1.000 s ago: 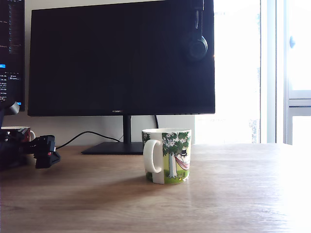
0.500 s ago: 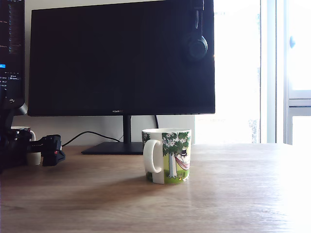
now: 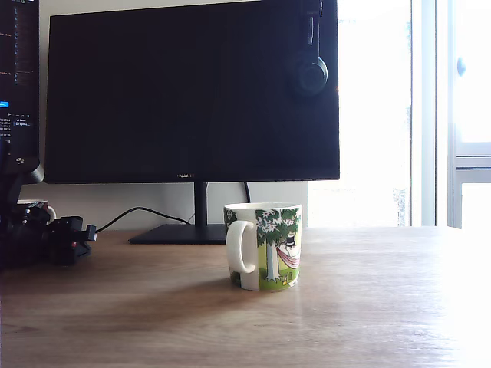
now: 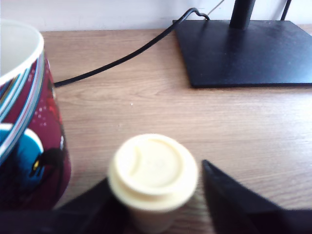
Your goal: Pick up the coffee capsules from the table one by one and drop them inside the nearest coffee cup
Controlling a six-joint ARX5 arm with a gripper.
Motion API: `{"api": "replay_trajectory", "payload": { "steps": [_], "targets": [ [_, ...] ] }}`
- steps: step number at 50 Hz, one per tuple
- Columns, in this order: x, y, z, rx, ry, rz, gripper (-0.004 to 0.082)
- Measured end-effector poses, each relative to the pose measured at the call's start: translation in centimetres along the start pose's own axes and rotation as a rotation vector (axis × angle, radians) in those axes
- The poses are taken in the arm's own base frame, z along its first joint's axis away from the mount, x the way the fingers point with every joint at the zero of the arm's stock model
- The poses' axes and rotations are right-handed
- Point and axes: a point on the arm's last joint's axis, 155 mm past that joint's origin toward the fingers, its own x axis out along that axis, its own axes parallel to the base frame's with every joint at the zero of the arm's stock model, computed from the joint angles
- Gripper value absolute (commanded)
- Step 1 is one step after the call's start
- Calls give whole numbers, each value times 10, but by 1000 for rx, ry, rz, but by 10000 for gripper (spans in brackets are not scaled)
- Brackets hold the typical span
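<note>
A cream-beige coffee capsule (image 4: 153,175) stands rim-up on the wood-grain table (image 4: 146,97), right beside a dark red picture mug (image 4: 29,122). My gripper (image 4: 155,174) is low over the table with a black finger on each side of the capsule. One finger touches its rim and a thin gap shows at the other. In the exterior view the gripper (image 3: 75,239) sits at the far left and the capsule is hidden behind it. A white mug with a green tree picture (image 3: 265,245) stands mid-table, well to the exterior view's right of the gripper.
A large dark monitor (image 3: 192,92) stands at the back on a flat black base (image 4: 243,48), with a black cable (image 4: 122,56) running across the table behind the capsule. Headphones (image 3: 311,73) hang on the monitor's corner. A bright window (image 3: 430,115) is at the exterior view's right.
In the exterior view the gripper shifted only a little at the far left and stayed at about the same height. The tree-picture mug has not moved.
</note>
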Motion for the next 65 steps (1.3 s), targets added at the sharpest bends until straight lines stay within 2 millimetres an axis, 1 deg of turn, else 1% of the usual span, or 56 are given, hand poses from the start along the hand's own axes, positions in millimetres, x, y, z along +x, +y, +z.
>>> {"api": "replay_trajectory", "payload": {
  "steps": [13,27,35,45,50,55,58,65],
  "targets": [
    [0,0,-1,0,4,-3,137],
    [1,-12,-3,-3,44,-62,137],
    [-7,-16,-5,-14,115,-77,137],
    [-21,-20,-7,-26,188,-84,136],
    [-29,-22,4,-27,192,-88,127],
    [-39,-28,23,-22,177,-105,127],
    [-46,-30,31,-23,179,-113,127],
    [-63,-33,40,-12,207,-115,127]
  ]
}}
